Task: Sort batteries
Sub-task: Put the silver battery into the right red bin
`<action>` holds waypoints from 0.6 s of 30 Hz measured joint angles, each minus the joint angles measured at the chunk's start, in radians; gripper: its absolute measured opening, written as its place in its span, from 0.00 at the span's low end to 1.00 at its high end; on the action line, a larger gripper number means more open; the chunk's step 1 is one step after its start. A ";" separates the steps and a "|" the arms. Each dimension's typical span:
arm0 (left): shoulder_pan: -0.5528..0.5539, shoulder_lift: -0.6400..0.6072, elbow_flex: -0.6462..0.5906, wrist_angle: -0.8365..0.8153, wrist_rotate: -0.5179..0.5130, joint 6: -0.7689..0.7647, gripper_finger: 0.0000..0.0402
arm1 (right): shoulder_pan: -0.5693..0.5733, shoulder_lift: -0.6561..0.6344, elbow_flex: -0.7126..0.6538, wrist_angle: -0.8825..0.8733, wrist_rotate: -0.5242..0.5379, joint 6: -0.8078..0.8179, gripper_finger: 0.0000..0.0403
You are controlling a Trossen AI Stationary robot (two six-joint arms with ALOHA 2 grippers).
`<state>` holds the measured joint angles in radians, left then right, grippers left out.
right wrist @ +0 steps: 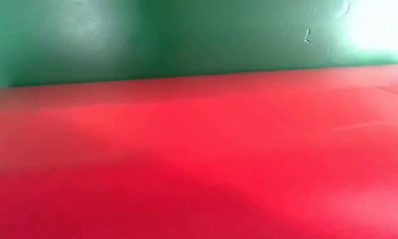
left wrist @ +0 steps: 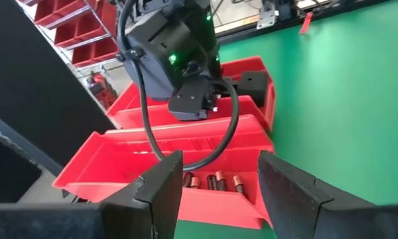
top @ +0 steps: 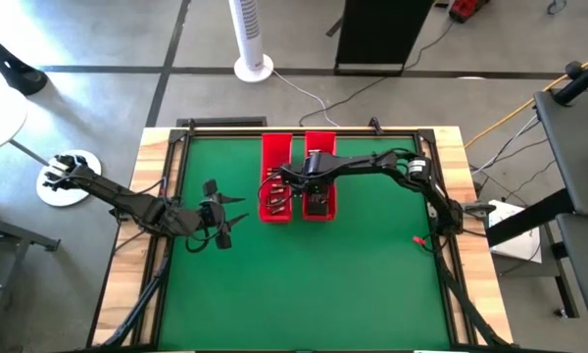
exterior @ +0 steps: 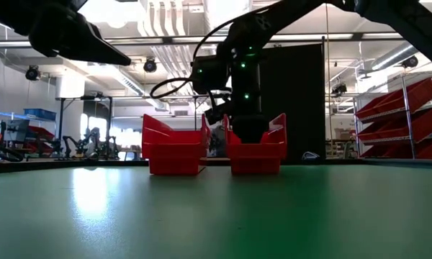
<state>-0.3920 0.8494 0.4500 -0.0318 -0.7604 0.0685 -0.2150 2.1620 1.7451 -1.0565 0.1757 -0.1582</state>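
Batteries [left wrist: 215,181] lie in a row at the near end of the left red tray [top: 275,192] on the green tabletop [top: 314,284]. We see the right end effector [top: 314,199] lowered inside the neighbouring right red tray [top: 319,143], its fingers hidden there but closed. Whether it holds anything, we cannot tell. We find the left end effector [top: 237,211] hovering just left of the trays, fingers spread, empty.
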 joint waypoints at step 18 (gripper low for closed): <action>0.000 0.000 0.026 -0.058 0.003 -0.042 0.43 | 0.009 -0.031 0.060 -0.026 0.003 0.013 0.39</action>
<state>-0.3920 0.8490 0.4758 -0.0893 -0.7570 0.0267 -0.2058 2.1309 1.8051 -1.0825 0.1789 -0.1451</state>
